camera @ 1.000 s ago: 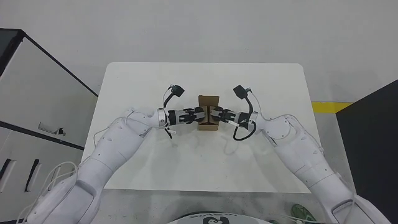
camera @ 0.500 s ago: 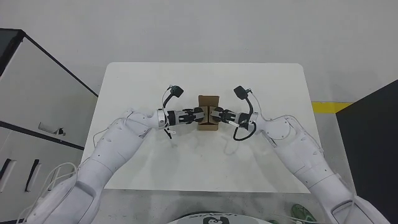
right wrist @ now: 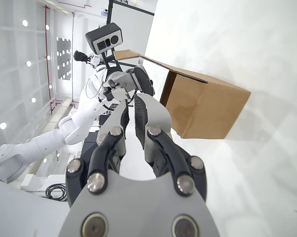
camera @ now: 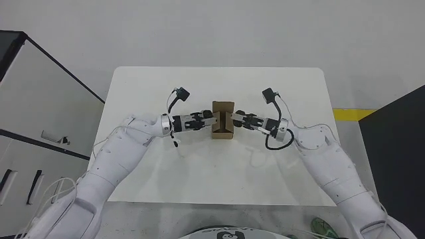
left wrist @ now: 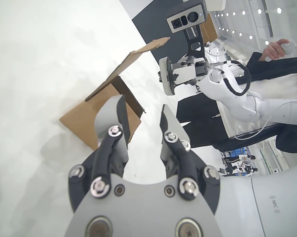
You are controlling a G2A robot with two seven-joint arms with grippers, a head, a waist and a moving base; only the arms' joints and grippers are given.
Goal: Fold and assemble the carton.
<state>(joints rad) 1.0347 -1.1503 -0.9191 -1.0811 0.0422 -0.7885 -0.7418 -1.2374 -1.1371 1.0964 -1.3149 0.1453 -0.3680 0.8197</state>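
A small brown carton [camera: 222,123] stands in the middle of the white table [camera: 279,172], with one flap [left wrist: 138,52] raised and tilted outward. My left gripper [camera: 208,114] hovers just off the carton's left side. It is open with nothing between its fingers [left wrist: 121,114], and the carton [left wrist: 101,117] sits close beyond them. My right gripper [camera: 238,115] is just off the carton's right side and clear of it. In the right wrist view the right gripper [right wrist: 134,98] is shut on nothing, with the carton [right wrist: 205,109] beside it.
A black-framed cabinet [camera: 26,99] stands off the table's left edge and a dark panel [camera: 398,139] off its right. Bare tabletop lies all round the carton, in front and behind.
Both grippers have risen a little, still close to the carton's sides. The carton stays where it was.
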